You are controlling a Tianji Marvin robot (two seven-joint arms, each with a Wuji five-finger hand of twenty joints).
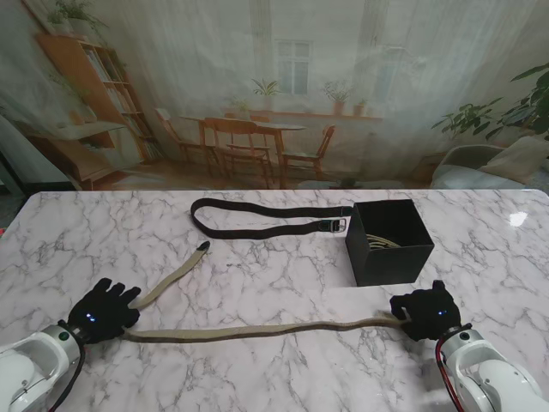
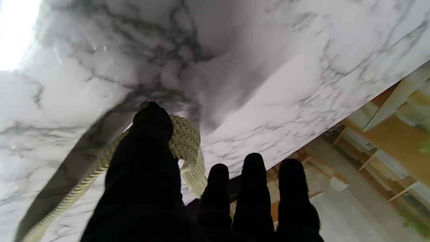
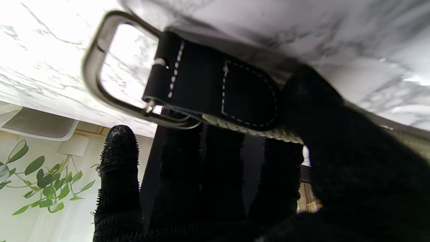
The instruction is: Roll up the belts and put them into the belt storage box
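1. Tan belt (image 1: pixel 257 330) lies stretched across the table near me, likely pulled straight for rolling.
2. Right hand (image 1: pixel 426 314) pinches its buckle (image 3: pixel 134 70) end, thumb on top.
3. Left hand (image 1: pixel 105 312) is closing on the bend.
4. Black belt (image 1: pixel 266 218) waits beside box (image 1: pixel 388 243).

Both arms enter from the near corners, white forearm shells, black gloved hands, palms down on the worktop.

Left hand (image 1: pixel 105 312): near the left edge, fingers (image 2: pixel 253 188) spread and pointing away from me. Thumb (image 2: pixel 151 134) lies over the woven tan belt (image 1: pixel 257 330) where it bends back on itself; the three fingers seen in the wrist view are straight and apart.

Right hand (image 1: pixel 428 313): near the right side, fingers (image 3: pixel 119 161) extended, close together. Thumb (image 3: pixel 312 101) pressed on the belt's black leather end by the buckle (image 3: pixel 107 67), fingers under it.
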